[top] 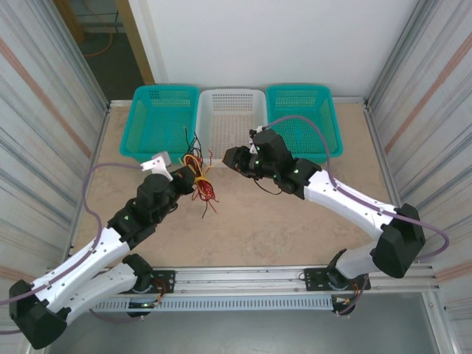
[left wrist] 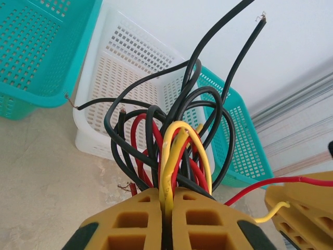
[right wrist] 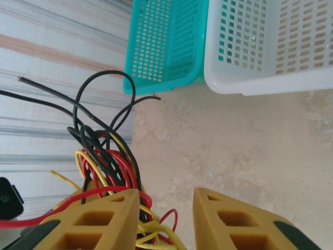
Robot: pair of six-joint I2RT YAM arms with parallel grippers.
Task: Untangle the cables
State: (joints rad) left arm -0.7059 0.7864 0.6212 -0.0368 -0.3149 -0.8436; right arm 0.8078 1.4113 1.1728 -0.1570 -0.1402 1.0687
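Near the far edge of the table (top: 295,228), just in front of the white basket (top: 232,118), the cables (top: 199,181) stand as one bundle of red, yellow and black. The left gripper (left wrist: 166,195) has its jaws pressed together on the cables, and the loops rise above its fingers. The right gripper (right wrist: 166,194) is just beside the bundle with its jaws apart. A few red and yellow wires lie in the gap.

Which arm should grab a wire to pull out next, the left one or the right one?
Right, probably. The right fingers are open and empty, close beside the cables, so they could pinch one strand. The left fingers are shut on the bundle, holding it.
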